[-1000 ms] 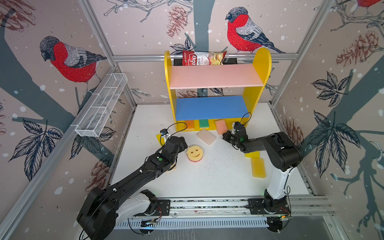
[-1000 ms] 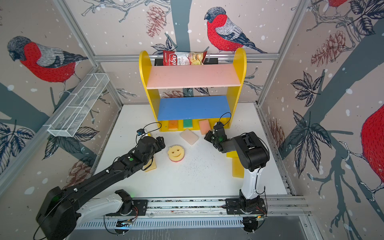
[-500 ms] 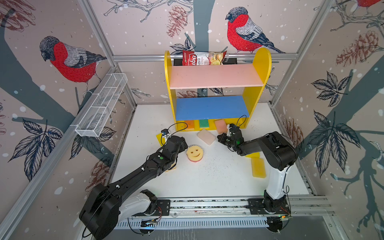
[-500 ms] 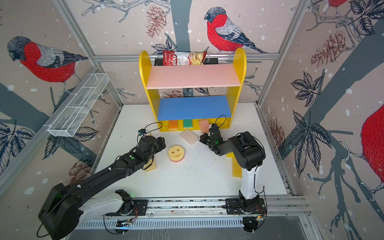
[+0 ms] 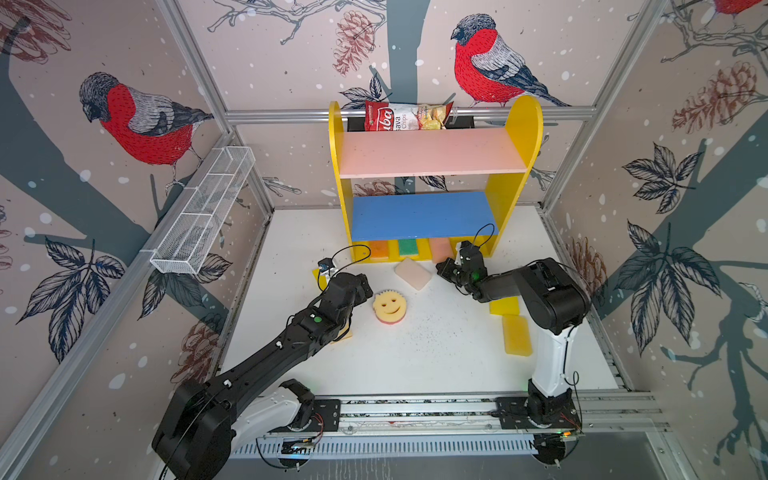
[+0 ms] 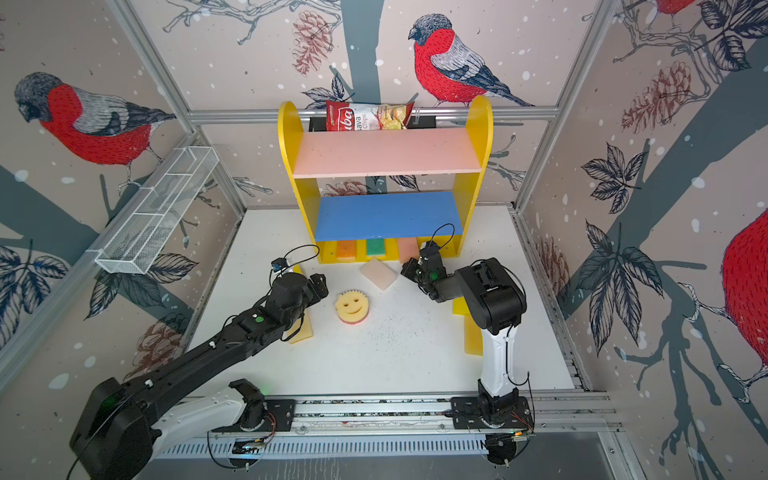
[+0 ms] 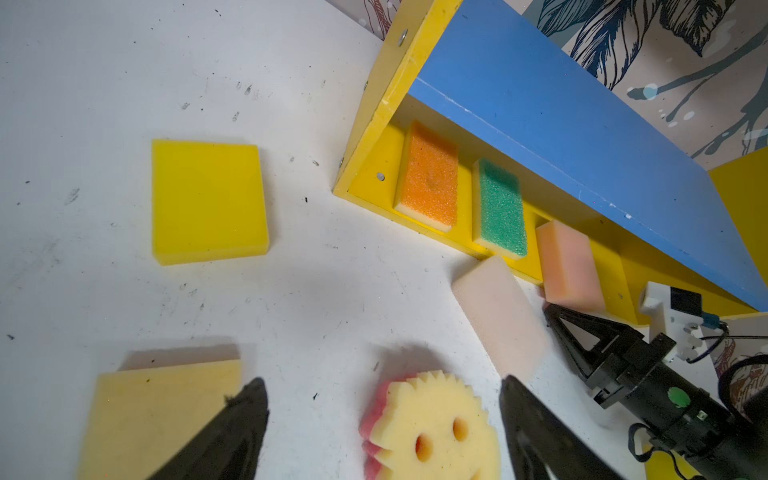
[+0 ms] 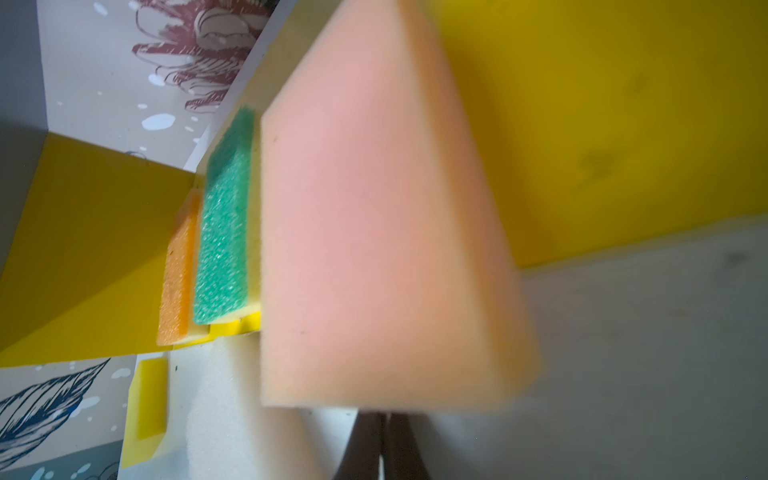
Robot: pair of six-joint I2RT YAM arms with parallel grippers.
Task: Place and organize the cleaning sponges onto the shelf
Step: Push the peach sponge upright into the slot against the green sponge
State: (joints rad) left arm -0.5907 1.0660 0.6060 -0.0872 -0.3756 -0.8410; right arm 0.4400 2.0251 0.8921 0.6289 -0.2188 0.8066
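Salmon sponge (image 8: 374,232) blurred, yellow sponge (image 5: 503,307) half hidden

Red chips bag (image 5: 407,117), white wire basket (image 5: 203,212), white tabletop (image 5: 415,357)

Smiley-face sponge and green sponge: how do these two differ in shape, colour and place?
The smiley-face sponge is round with a toothed edge; the green sponge is rectangular. The smiley-face sponge is pale yellow over pink; the green sponge is green over yellow foam. The smiley-face sponge lies on the white table; the green sponge is on the bottom tier of the shelf. Both lie flat and have two layers.
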